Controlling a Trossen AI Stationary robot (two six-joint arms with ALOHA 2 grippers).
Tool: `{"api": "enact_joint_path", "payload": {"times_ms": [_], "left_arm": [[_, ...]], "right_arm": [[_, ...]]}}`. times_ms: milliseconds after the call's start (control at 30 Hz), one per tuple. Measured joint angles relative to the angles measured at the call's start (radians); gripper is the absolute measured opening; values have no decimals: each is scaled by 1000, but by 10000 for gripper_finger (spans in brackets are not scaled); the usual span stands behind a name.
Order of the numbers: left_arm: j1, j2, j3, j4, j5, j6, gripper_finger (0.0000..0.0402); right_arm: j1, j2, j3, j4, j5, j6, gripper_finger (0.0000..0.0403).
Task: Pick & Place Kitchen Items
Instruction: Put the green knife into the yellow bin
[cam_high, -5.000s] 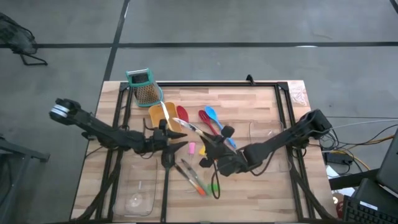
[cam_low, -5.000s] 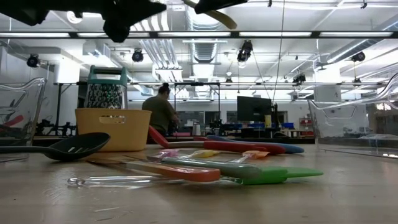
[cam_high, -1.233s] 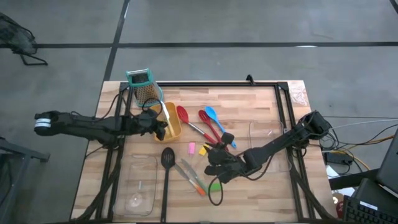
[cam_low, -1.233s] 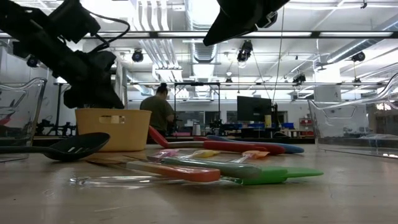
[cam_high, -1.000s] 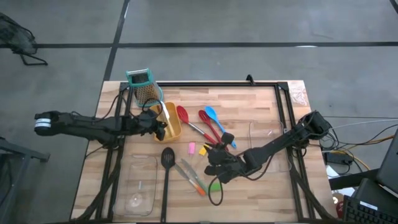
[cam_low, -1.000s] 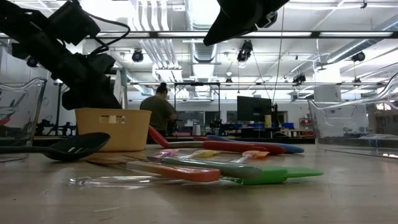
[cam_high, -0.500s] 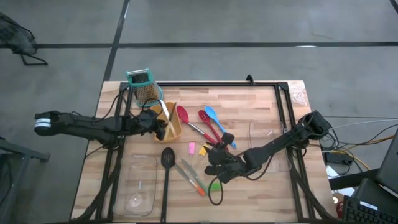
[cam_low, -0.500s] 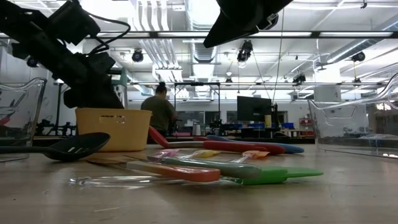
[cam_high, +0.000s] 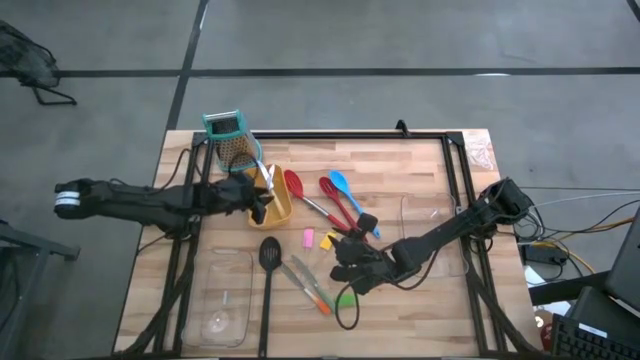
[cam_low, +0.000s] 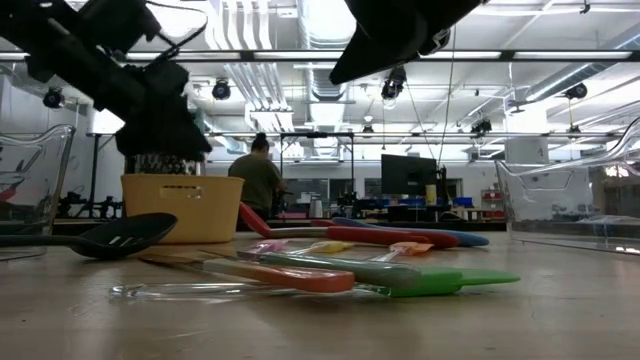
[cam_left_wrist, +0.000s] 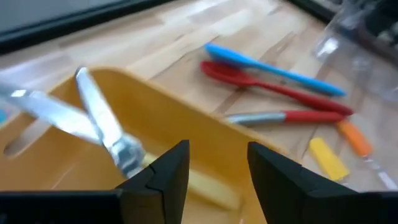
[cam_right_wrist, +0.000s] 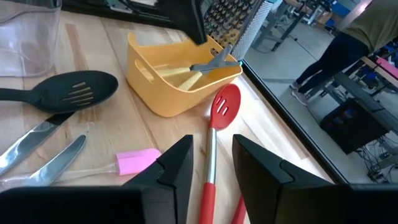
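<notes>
My left gripper (cam_left_wrist: 217, 168) is open and empty just above the yellow tray (cam_high: 280, 203), which holds a metal tool (cam_left_wrist: 102, 127) and pale handles. My right gripper (cam_right_wrist: 211, 165) is open and empty, hovering over the middle of the table (cam_high: 342, 264). Loose on the wood lie a red slotted spoon (cam_right_wrist: 219, 109), a red spoon (cam_high: 337, 197) and blue spoon (cam_high: 345, 189), a black slotted spoon (cam_high: 268, 255), a pink-tipped tool (cam_right_wrist: 137, 163), metal blades (cam_right_wrist: 37, 146), and orange- and green-tipped tools (cam_low: 400, 275).
A teal-topped metal grater (cam_high: 232, 140) stands behind the yellow tray. A clear tray (cam_high: 225, 300) lies at the near left and another (cam_high: 430, 225) at the right. A person (cam_low: 260, 180) stands in the room beyond the table.
My left gripper has gone down to just above the yellow tray, still open. My right gripper has gone down a little.
</notes>
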Motion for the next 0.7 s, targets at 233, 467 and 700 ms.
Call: {"api": "enact_joint_path", "payload": {"times_ms": [233, 467, 700], "left_arm": [[-34, -30, 37, 83, 91, 31, 170], [-145, -32, 38, 331, 218, 114, 170], [-352, 22, 37, 602, 229, 336, 170]], "right_arm": [[0, 0, -20, 0, 0, 30, 119], [0, 0, -35, 2, 0, 46, 129], [0, 0, -36, 9, 0, 46, 127]]}}
